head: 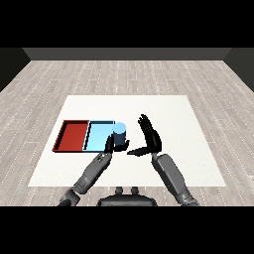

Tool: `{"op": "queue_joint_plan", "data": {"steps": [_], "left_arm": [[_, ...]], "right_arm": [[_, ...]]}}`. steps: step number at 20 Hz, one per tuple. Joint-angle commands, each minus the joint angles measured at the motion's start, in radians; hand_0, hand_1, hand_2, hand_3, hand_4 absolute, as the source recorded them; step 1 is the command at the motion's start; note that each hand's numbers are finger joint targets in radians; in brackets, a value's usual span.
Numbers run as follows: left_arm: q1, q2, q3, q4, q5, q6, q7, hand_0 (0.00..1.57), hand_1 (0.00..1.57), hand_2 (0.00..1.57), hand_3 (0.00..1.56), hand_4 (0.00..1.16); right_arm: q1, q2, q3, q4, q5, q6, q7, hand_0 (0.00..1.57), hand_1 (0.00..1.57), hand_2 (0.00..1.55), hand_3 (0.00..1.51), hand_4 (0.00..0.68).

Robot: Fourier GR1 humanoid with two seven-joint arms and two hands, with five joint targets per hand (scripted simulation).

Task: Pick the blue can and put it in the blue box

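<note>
On the white counter [188, 149], your left robot hand [110, 145] curls around the blue can [119, 135] at the blue tray's [96, 136] right edge; the right robot hand [150, 136] is open beside it. Release here and the can may catch the rim and tip outside.

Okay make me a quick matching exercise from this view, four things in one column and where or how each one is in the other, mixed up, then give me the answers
Things:
1. blue can
2. red tray
3. right robot hand
4. light blue tray

States:
A. leftmost on the table
B. open, fingers straight, holding nothing
C. upright, with the left robot hand curled round it
D. lying between the red tray and the can

Pairs: 1-C, 2-A, 3-B, 4-D
</note>
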Motion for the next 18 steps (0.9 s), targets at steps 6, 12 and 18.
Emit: {"op": "queue_joint_plan", "data": {"steps": [6, 12, 18], "left_arm": [[-0.010, 0.072, 0.087, 0.045, -0.039, -0.032, 0.009, 1.57, 1.57, 1.57, 1.49, 1.14], [-0.130, 0.157, 0.206, 0.191, -0.026, -0.048, 0.100, 1.57, 1.57, 1.57, 1.49, 1.13], [-0.178, 0.272, 0.289, 0.359, -0.001, -0.124, 0.179, 1.57, 1.57, 1.57, 1.50, 1.09]], "right_arm": [[0.229, -0.102, -0.140, -0.276, -0.059, 0.035, -0.010, 0.00, 0.00, 0.00, 0.00, 0.000], [0.254, -0.093, -0.196, -0.223, -0.059, 0.039, -0.038, 0.00, 0.00, 0.00, 0.00, 0.000], [0.246, -0.150, -0.305, -0.178, -0.103, 0.081, -0.033, 0.00, 0.00, 0.00, 0.00, 0.000]]}}
